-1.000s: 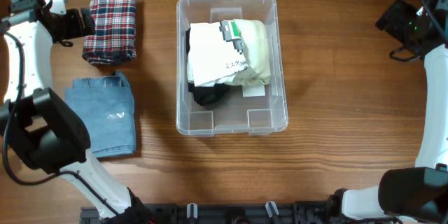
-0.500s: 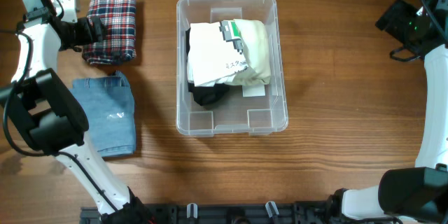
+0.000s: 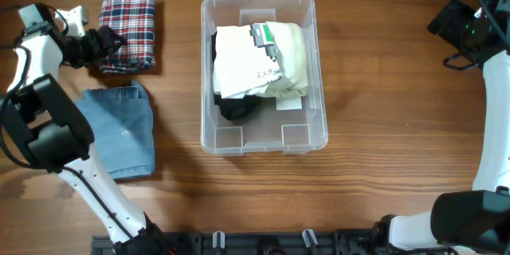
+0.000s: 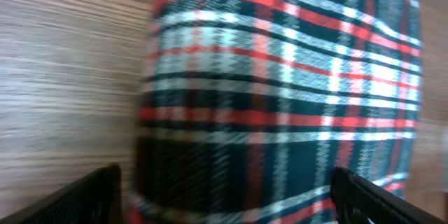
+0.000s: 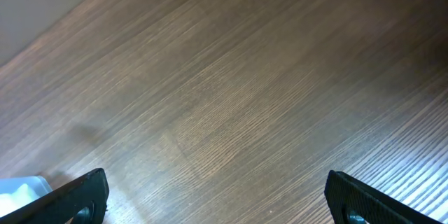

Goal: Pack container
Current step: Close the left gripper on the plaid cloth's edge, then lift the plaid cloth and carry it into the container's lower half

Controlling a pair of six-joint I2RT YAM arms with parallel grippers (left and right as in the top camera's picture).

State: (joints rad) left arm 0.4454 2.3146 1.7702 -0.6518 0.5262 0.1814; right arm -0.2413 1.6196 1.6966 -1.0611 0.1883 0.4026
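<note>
**A:** While the container [image 3: 263,139] is only partly filled, which step would this be counted as?

**B:** Picking up the next piece, by the look of it. The left claw [image 3: 107,42] is set at the left edge of the folded plaid cloth [image 3: 131,16], at the far-left corner of the tabletop [image 3: 382,127]. In the left wrist view its fingers [image 4: 84,192] are spread wide with plaid filling the gap between them. Nothing is clamped yet, and whether the fabric is actually touched can't be told.

**A:** So what's needed next?

**B:** Probably the fingers get pushed further over the fold and closed on all the layers, so the bundle isn't shaken open on the lift. Then it'd have to be carried right, over the rim, and let go in the free space. The folded denim [image 3: 119,131] lies just beside the plaid, so that'd be expected afterwards.

**A:** What's in the container already?

**B:** It's sat mid-tabletop, well apart from both claws. A white garment [image 3: 239,64] with some print is on top, a cream garment [image 3: 293,60] is bunched against it on the right, and a black item [image 3: 237,109] is showing from underneath. The pile is crowded toward the far end. The near end of the base is bare.

**A:** And the other arm?

**B:** The right claw [image 5: 217,199] is held off at the far right over bare wood, fingers wide apart, nothing gripped.
</note>
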